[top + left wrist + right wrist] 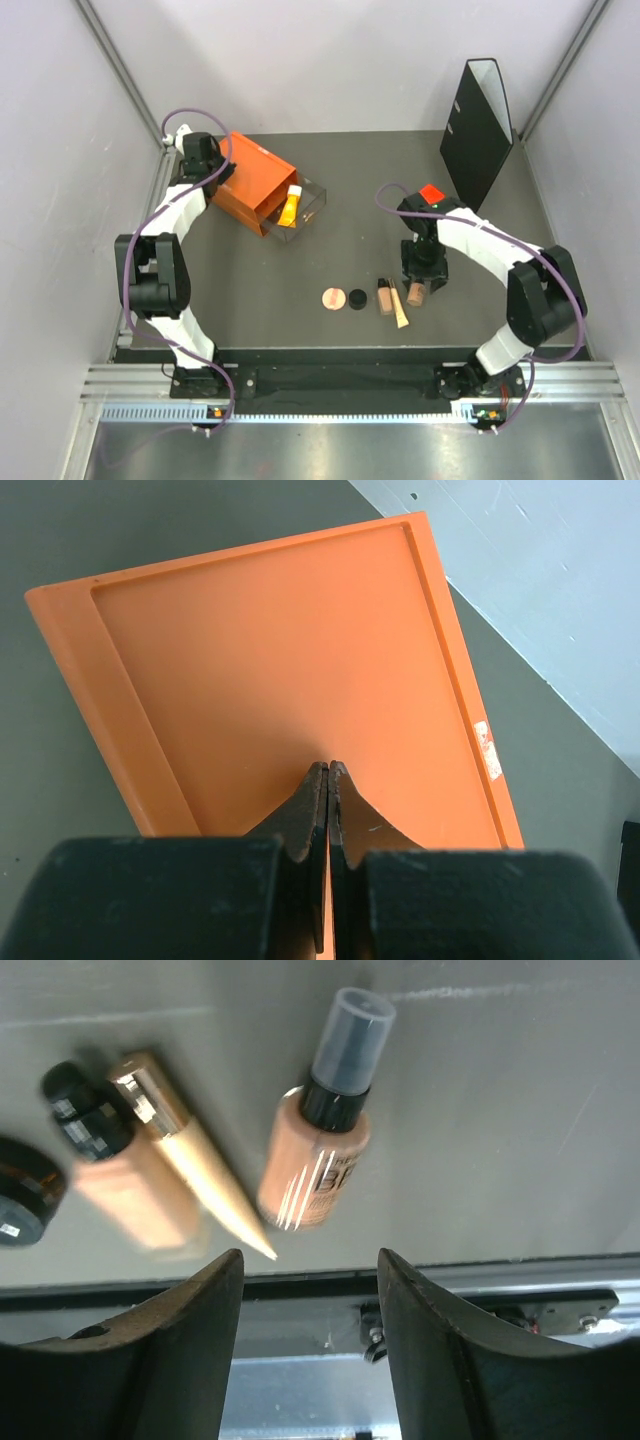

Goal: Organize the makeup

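Risk: bottle point(318, 1165) could roll off pinch, or beige stick point(195, 1165) just beside gets clipped | right hand point(310, 1260) part open, empty, above bottle near table point(350, 245) front edge | left hand point(328, 772) shut, empty, over orange box point(290, 670)

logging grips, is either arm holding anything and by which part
Nothing is held. The left gripper, jaws shut and empty, is over the orange drawer box; the right gripper, jaws open, hangs above the beige bottle, not around it.
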Robot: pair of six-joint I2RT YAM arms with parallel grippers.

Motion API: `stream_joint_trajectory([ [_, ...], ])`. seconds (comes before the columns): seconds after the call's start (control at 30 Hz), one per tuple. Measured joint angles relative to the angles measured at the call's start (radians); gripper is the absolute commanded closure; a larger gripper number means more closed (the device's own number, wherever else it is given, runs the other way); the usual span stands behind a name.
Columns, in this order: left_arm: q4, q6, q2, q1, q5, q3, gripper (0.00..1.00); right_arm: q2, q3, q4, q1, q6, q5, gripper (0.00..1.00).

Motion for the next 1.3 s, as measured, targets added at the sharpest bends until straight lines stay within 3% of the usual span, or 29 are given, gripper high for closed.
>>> stream_joint_trajectory([
  [0.43,0.000,0.015,0.000,0.000,0.005,0.000,1.00,0.057,-0.119,0.206,0.000,-0.006,0.033,0.46],
  [0.47,0.000,0.016,0.000,0.000,0.005,0.000,1.00,0.063,-0.121,0.219,0.000,-0.012,0.036,0.63],
  [0.57,0.000,0.016,0.000,0.000,0.005,0.000,1.00,0.093,-0.118,0.240,0.000,-0.033,0.049,0.93],
  [0.63,0.000,0.016,0.000,0.000,0.005,0.000,1.00,0.090,-0.119,0.238,0.000,-0.044,0.054,0.99],
  [0.83,0.000,0.014,0.000,0.000,0.003,0.000,1.00,0.097,-0.100,0.241,0.003,-0.087,0.080,1.00],
  [1.0,0.011,0.009,-0.005,0.000,0.003,-0.011,1.00,0.139,0.053,0.255,0.003,-0.157,0.108,1.00],
  [1.3,0.000,0.006,-0.003,0.000,0.003,-0.002,1.00,0.264,0.597,0.274,0.003,-0.224,0.023,1.00],
])
